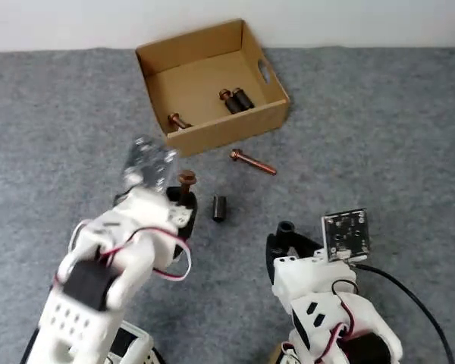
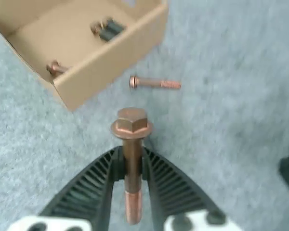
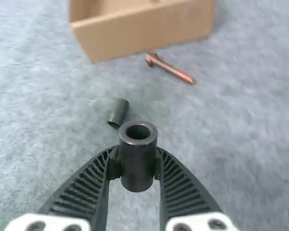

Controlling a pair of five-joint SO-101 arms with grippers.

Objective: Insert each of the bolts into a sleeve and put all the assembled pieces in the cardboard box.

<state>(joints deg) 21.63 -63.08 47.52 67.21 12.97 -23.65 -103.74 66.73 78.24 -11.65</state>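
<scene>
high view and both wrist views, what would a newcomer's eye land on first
The left claw grips a copper bolt by its shank, and the right claw holds a black sleeve, open end showing. Beyond them sits the cardboard box with assembled pieces inside, while a loose bolt and a loose sleeve lie on the grey mat in front of it.

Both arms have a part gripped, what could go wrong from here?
1. The left gripper pinches the bolt mid-shaft and the right gripper holds a sleeve bore-up; an off-line approach could jam the tip on the rim or twist either part loose.
2. The loose sleeve lying nearby might get knocked and roll.
</scene>
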